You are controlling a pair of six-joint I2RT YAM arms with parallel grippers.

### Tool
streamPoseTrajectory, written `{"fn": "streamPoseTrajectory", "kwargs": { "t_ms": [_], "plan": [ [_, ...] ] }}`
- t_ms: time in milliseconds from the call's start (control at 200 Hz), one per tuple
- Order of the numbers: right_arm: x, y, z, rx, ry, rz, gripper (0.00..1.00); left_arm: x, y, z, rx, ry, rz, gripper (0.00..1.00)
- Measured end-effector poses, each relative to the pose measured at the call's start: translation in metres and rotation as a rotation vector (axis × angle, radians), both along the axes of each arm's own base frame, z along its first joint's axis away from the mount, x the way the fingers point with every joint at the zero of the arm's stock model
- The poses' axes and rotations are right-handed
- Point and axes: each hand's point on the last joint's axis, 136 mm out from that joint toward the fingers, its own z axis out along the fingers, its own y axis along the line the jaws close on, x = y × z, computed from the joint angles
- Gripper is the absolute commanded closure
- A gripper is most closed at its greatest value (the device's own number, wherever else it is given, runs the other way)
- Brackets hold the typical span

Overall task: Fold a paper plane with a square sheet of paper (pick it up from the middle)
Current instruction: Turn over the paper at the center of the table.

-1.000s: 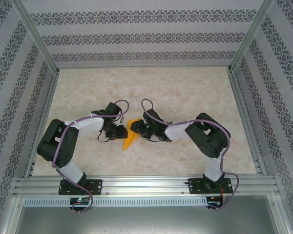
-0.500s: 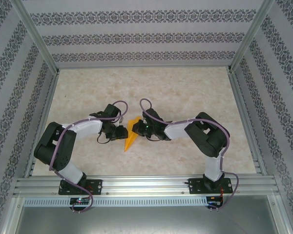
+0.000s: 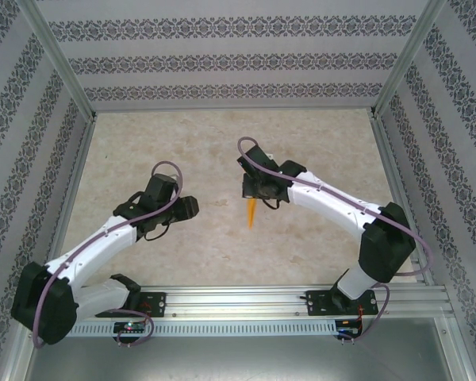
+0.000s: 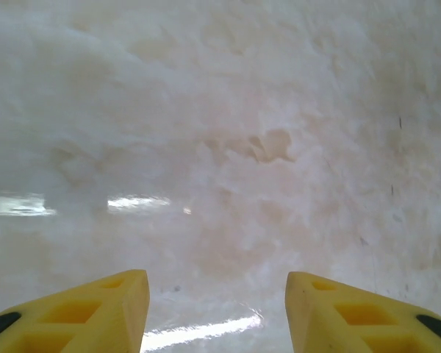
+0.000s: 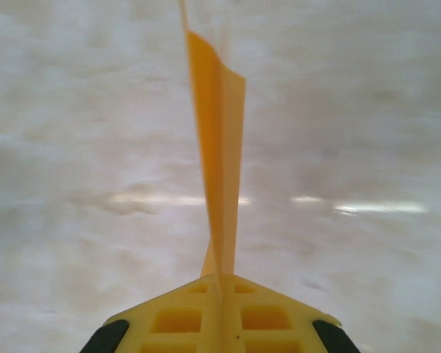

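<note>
Both arms are swinging apart now, your right gripper carrying the narrow orange-yellow folded paper plane away.
You're clamping one end; your left gripper is hovering open.

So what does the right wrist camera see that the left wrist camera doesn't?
Right wrist view: the orange paper plane, standing on edge and pinched between the closed yellow fingers of the right gripper, stretching away from the camera. Left wrist view: the left gripper, its yellow fingers spread apart with nothing between them. Both: the pale, shiny marbled table underneath, with streaks of reflected light.
</note>
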Motion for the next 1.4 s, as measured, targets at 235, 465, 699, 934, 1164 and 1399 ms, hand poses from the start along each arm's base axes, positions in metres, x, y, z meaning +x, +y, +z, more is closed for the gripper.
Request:
{"fn": "streamPoseTrajectory", "kwargs": {
  "t_ms": [235, 465, 699, 934, 1164, 1399],
  "plan": [
    [-0.032, -0.035, -0.025, -0.48, 0.164, 0.028, 0.91, -0.007, 0.042, -0.004, 0.108, -0.014, 0.187, 0.44],
    [-0.033, 0.02, -0.076, -0.63, 0.248, 0.113, 0.89, -0.015, 0.067, 0.006, 0.155, -0.054, 0.289, 0.4],
    [-0.03, 0.068, -0.109, -0.602, 0.272, 0.143, 0.86, -0.018, 0.074, 0.011, 0.17, -0.069, 0.311, 0.4],
    [-0.038, 0.091, -0.124, -0.511, 0.317, 0.143, 0.64, -0.02, 0.076, 0.011, 0.173, -0.067, 0.312, 0.39],
    [-0.042, 0.125, -0.128, -0.357, 0.321, 0.18, 0.36, -0.02, 0.076, 0.011, 0.173, -0.066, 0.311, 0.39],
    [-0.046, 0.138, -0.061, -0.07, 0.178, 0.234, 0.07, -0.022, 0.073, 0.009, 0.163, -0.051, 0.296, 0.37]
  ]
}}
